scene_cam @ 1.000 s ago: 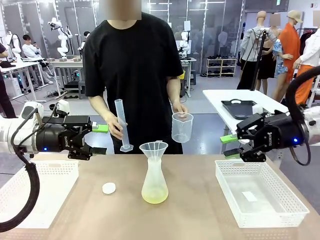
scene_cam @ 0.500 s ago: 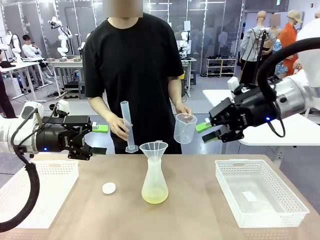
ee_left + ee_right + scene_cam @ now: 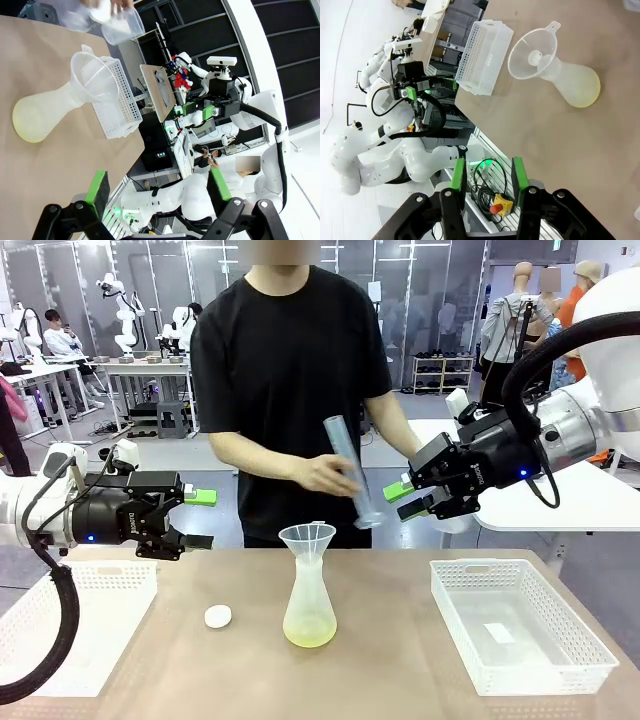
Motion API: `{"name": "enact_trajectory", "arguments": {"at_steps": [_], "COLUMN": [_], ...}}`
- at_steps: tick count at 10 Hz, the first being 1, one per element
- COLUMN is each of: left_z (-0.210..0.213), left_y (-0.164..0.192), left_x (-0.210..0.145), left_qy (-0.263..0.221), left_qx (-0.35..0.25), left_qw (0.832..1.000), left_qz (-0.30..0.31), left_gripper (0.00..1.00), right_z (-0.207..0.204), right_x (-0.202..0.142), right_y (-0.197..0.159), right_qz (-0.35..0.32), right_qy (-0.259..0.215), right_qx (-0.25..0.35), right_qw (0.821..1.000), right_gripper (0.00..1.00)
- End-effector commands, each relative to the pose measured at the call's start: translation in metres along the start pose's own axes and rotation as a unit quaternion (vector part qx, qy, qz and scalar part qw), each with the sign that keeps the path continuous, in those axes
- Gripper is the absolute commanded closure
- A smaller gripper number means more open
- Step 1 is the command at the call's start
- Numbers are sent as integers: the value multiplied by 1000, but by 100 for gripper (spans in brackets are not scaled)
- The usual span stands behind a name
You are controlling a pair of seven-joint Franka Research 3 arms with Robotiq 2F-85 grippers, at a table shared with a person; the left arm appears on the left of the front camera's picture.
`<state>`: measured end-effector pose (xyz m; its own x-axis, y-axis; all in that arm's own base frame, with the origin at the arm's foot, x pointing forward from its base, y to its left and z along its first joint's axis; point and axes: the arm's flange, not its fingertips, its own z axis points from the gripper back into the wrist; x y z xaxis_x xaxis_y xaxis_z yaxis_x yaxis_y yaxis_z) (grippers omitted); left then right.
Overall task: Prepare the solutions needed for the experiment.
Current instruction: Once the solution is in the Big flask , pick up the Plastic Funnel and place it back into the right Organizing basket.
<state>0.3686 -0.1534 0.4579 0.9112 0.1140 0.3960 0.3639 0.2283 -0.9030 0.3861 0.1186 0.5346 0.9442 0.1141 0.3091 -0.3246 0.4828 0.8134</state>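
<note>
Solutions (image 3: 309, 633): a shallow pale yellow-green layer is seen in the bottom of the conical flask (image 3: 309, 592). The flask stands upright at mid table (image 3: 390, 670), with a funnel (image 3: 307, 537) seated in its neck. No change is noted in its level or place. A white cap (image 3: 217, 616) lies on the table to the flask's left.

Changed within the last second:
- The right end effector (image 3: 404, 501) has been raised from above the right basket (image 3: 497, 562) and brought inward.
- The graduated cylinder (image 3: 348, 468) has been swung across by the person's hand (image 3: 322, 476). It is now held tilted, its foot just beside the green pads.

A handover is judged to be under way; nothing is being poured yet.

Right end effector: jaws partly apart, nothing between them. Left end effector (image 3: 200, 519): wide open, empty, held out to the flask's left. The solutions lie below and left of the right end effector, well apart from both.
</note>
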Motion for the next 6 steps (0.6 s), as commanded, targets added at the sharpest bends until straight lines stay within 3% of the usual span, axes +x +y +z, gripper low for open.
{"name": "enact_trajectory", "arguments": {"at_steps": [1,5,6], "left_z": [-2,-2,-2], "left_y": [-2,-2,-2], "left_x": [-2,-2,-2], "left_qy": [-6,-6,-6], "left_qx": [-11,-11,-11], "left_qw": [1000,1000,1000], "left_qz": [10,10,10], "left_gripper": [0,0,0], "right_z": [1,0,-8], "right_x": [-4,0,6], "right_y": [2,0,10], "right_qz": [-1,0,39], "right_qy": [2,0,6], "right_qx": [2,1,-27], "right_qw": [1000,1000,999], "right_gripper": [53,53,53]}}
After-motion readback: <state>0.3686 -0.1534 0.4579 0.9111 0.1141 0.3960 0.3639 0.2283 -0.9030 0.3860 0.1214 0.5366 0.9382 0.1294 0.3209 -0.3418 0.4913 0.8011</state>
